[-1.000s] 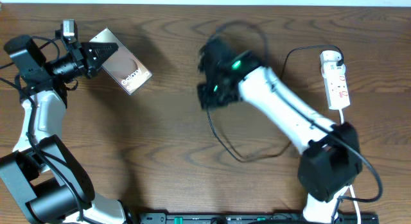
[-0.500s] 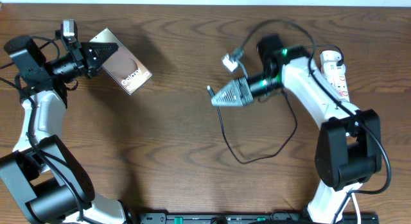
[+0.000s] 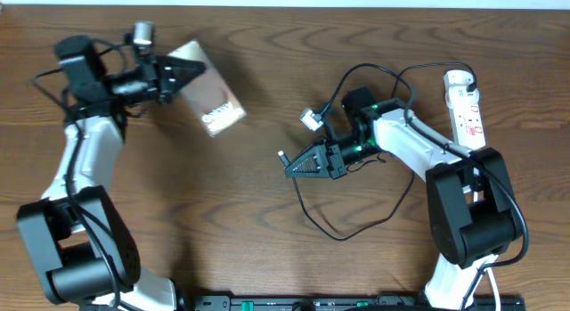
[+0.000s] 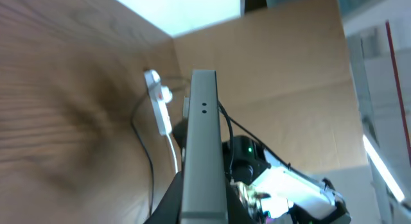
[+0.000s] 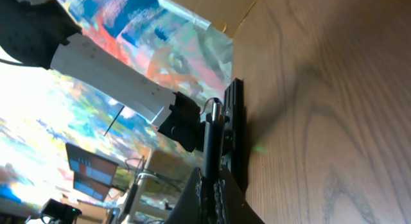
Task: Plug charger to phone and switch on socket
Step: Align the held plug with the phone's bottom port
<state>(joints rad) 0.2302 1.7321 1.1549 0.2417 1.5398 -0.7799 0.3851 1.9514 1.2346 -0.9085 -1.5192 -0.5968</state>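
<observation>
Seen from overhead, the left gripper [image 3: 185,73] covers one end of the phone [image 3: 214,102], pinching it near the worktop's far edge. The left wrist camera sees the phone [image 4: 204,153] only edge-on, as a grey slab with two small holes, so its face is hidden there. The right gripper [image 3: 294,167] is pressed together on the charger [image 3: 343,238] at its plug end, and a short tip pokes out past the fingers. In the right wrist view the charger [image 5: 212,131] is a dark bar rising from the gripper [image 5: 215,192]. The phone is held clear above the wood.

The worktop [image 3: 223,213] is dark brown wood grain. A cardboard wall [image 4: 289,76] stands behind it, and the backdrop in the right wrist view is a smear of bright colours, unreadable.

The socket [image 3: 468,110] lies near the far right corner, with a round white plug at its far end. The cable loops loosely below the right gripper. The widest bare wood lies between the arms, with phone and plug tip well apart.
</observation>
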